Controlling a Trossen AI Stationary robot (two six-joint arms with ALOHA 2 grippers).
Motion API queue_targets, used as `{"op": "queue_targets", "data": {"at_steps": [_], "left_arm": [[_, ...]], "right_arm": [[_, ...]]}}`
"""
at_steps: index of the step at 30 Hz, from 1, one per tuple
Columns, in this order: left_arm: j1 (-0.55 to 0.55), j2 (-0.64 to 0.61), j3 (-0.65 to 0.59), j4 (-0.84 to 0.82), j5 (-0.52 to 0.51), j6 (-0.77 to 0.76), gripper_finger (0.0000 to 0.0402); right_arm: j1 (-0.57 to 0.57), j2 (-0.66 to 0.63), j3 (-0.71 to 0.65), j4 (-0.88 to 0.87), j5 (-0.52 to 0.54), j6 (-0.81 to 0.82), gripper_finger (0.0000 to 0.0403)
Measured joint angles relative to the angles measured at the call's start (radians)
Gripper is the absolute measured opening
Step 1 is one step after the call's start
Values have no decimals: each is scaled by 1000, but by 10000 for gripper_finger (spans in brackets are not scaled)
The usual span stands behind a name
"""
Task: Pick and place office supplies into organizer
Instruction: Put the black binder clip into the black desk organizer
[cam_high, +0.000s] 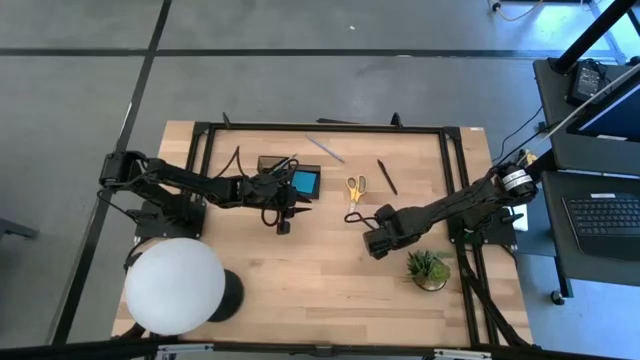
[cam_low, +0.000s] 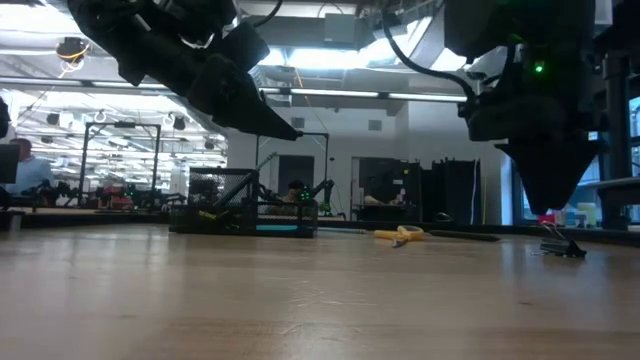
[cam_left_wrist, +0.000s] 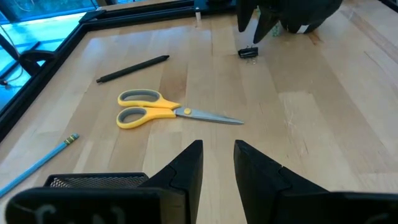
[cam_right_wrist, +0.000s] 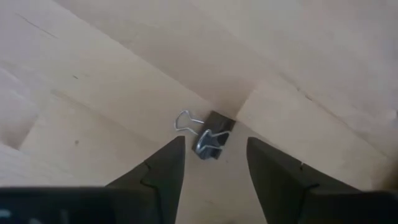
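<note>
Now | my right gripper (cam_right_wrist: 211, 165) spread over binder clip (cam_right_wrist: 208, 138) | scissors (cam_left_wrist: 168, 112), pens still outside organizer (cam_high: 288, 178) | left gripper (cam_left_wrist: 217, 165) spread, empty

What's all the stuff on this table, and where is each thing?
Organizer: one, black, far side of the table left of centre, holding a blue note pad.
Scissors: one pair, yellow handles, near the table's middle, right of the organizer.
Dark pen: one, right of the scissors.
Pencil: one, greyish-blue, by the far frame bar.
Binder clip: one, black with wire handles, on the table below the right hand.
Globe lamp: one, white, near-left corner.
Potted plant: one, green, near-right side.
Metal frame: black, around the table.
Left hand: open, beside the organizer.
Right hand: open, fingers straddling the binder clip.
</note>
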Motion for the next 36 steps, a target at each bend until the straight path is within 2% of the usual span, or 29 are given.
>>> {"op": "queue_targets", "data": {"at_steps": [14, 28, 36], "left_arm": [[0, 0, 0, 0, 0, 0, 86], [0, 0, 0, 0, 0, 1, 86], [0, 0, 0, 0, 0, 1, 86]], "right_arm": [[0, 2, -54, 78, 0, 6, 175], [0, 82, -54, 99, -45, -2, 173], [0, 82, -54, 99, -44, -5, 127]]}}
